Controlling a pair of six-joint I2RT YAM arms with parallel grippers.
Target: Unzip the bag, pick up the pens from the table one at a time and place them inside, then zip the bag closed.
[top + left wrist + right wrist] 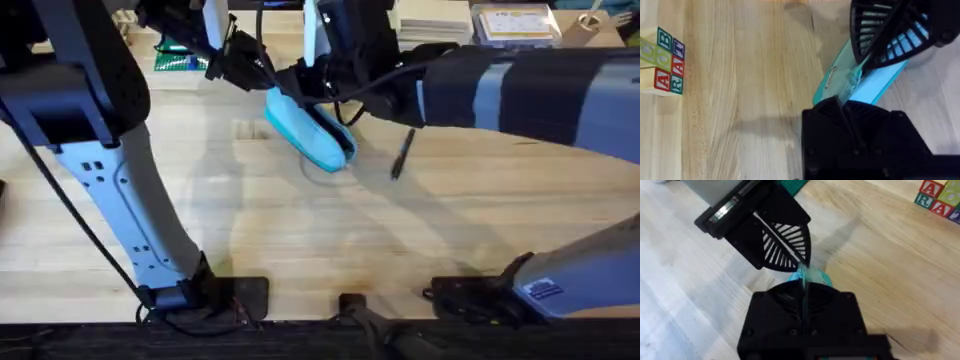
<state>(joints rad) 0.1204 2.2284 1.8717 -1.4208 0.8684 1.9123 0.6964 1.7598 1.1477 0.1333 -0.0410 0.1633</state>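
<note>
The light-blue bag is held tilted over the table, near the middle back. My left gripper is shut on the bag's far left end; in the left wrist view the bag runs out from between its fingers. My right gripper comes from the right and is shut on a thin turquoise tab at the bag's top edge, close against the left gripper. One dark pen lies on the wood just right of the bag.
Lettered toy blocks stand on the table just left of the bag, as does a green board at the back left. Boxes line the back right edge. The right arm spans the right side.
</note>
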